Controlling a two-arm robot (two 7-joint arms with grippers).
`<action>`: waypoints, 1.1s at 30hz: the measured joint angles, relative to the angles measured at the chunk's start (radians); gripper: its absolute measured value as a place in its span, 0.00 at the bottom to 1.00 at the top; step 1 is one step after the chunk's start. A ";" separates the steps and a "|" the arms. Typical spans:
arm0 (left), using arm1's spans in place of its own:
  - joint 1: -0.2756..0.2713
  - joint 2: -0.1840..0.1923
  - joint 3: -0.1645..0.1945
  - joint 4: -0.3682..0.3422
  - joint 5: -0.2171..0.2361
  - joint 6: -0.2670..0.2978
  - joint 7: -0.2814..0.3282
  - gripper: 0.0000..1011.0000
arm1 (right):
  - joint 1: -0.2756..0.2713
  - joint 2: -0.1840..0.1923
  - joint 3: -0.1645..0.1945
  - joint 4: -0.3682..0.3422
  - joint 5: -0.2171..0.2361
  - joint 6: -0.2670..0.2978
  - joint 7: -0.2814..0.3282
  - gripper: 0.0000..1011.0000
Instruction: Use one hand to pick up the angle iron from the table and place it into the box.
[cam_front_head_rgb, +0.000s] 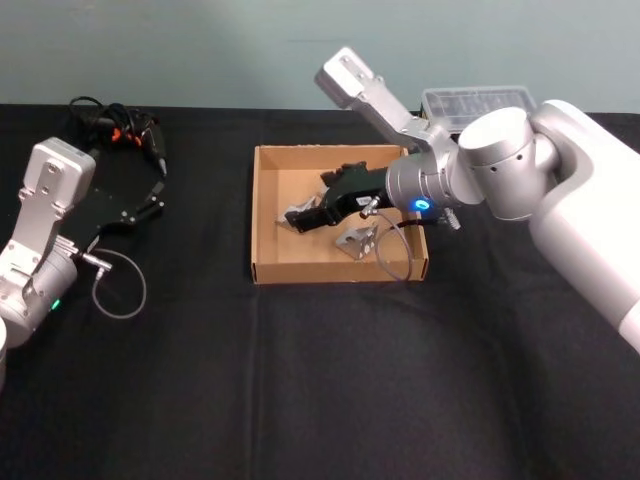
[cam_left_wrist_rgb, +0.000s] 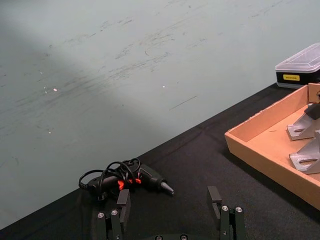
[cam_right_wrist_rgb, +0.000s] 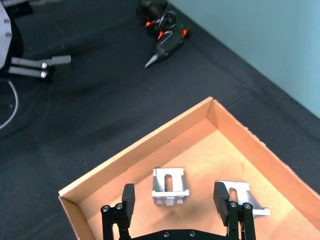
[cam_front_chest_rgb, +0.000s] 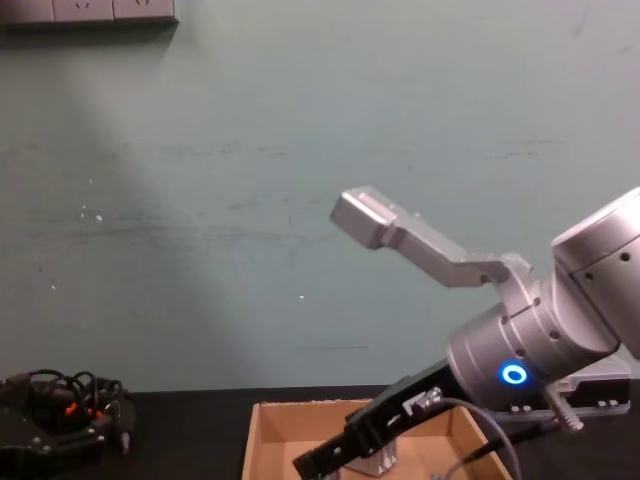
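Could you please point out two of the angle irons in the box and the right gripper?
left angle iron (cam_right_wrist_rgb: 170, 186), right wrist view, on its slotted face.
right angle iron (cam_right_wrist_rgb: 240, 196), right wrist view, on its flat plate.
right gripper (cam_right_wrist_rgb: 177, 198), right wrist view, midway between its open fingertips.

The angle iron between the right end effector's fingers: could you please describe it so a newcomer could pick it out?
Find the tan box on the black table. Three silver angle irons lie inside; yours sits between the open right end effector's fingers, slot facing up, while a neighbour lies beyond one finger.
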 joint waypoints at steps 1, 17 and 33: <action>0.000 0.000 0.000 0.000 0.000 0.000 0.000 0.99 | -0.011 0.007 0.013 -0.021 0.002 0.005 -0.011 0.99; 0.000 0.000 0.000 0.000 0.000 0.000 0.000 0.99 | -0.191 0.082 0.204 -0.321 0.068 -0.005 -0.172 0.99; 0.000 0.000 0.000 0.000 0.000 0.000 0.000 0.99 | -0.483 0.119 0.444 -0.577 0.086 -0.043 -0.446 0.99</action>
